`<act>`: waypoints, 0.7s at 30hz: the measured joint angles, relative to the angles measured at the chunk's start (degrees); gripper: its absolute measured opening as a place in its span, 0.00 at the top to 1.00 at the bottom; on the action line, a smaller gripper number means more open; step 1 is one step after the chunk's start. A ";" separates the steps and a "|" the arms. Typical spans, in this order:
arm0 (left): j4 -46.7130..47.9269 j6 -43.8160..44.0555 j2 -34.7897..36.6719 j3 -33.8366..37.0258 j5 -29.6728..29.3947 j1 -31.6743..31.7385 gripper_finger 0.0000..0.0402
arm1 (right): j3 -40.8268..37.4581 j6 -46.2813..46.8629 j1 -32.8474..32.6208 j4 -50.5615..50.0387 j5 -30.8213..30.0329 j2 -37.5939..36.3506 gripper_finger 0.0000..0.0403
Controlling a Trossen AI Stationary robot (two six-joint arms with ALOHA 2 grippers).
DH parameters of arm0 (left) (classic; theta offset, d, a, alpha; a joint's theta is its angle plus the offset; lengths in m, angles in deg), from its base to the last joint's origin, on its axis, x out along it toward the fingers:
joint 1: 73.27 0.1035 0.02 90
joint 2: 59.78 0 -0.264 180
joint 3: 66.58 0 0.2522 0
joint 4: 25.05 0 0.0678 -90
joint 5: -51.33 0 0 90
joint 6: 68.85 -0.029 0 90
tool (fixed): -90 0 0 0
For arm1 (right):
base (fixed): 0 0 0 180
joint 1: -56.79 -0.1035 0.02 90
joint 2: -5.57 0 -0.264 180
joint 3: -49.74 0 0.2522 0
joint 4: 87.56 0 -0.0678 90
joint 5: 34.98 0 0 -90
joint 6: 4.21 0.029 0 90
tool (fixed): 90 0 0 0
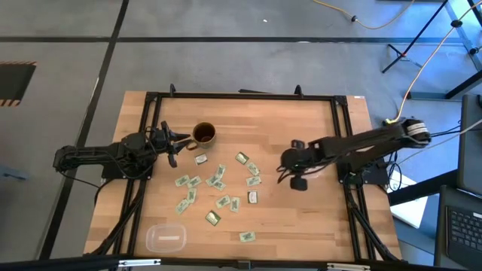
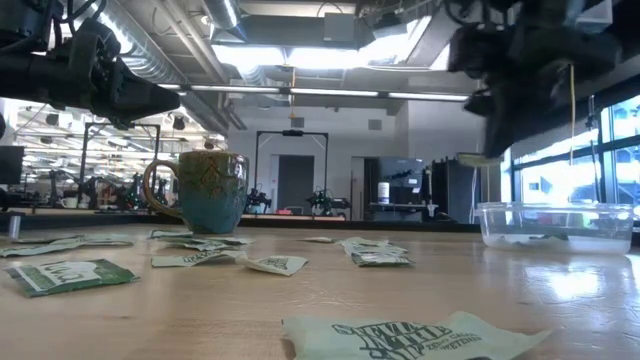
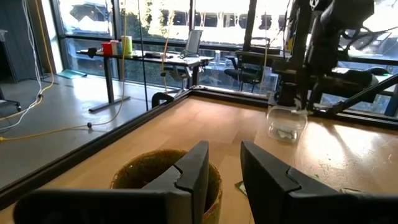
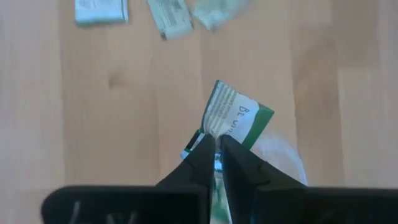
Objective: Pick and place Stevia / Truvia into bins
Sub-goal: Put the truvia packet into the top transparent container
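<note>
The right pincer (image 4: 217, 144) is pinched shut on one green-and-white sachet (image 4: 235, 115), gripping it by one side so it lies aslant across the fingertips, its free, green-edged end off to the right; from overhead this pincer (image 1: 290, 175) hangs well to the right of the mug (image 1: 204, 135), over the clear bin (image 1: 299, 182) that sits under that arm, and a pale curve of the bin's plastic shows just beneath the held sachet in the wrist camera; from tabletop height that bin (image 2: 553, 226) stands on the right with the dark arm above it. The rest of the sachets (image 1: 217, 181) lie flat and loose on the tabletop (image 1: 301, 120) just in front of the mug, pointing every which way, some long-side across, some slanted; one lies apart near the front edge (image 1: 247, 236). A second clear bin (image 1: 166, 238) sits at the front, well forward of the mug and a little to its left. The left pincer (image 1: 176, 145) waits just left of the mug, its fingers (image 3: 193, 168) held narrowly apart on nothing, the mug's rim right below them.
</note>
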 joint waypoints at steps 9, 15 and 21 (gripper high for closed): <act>-0.01 0.01 0.00 0.01 0.00 0.01 0.78 | -11.13 7.71 0.04 -1.34 -2.03 -8.41 0.93; -0.03 -0.02 0.00 0.01 0.00 0.01 0.78 | -15.69 7.83 0.04 1.32 -2.00 -8.68 0.93; -0.05 -0.02 0.00 0.00 0.00 0.00 0.78 | -16.44 7.94 0.04 1.55 -2.00 -8.70 0.92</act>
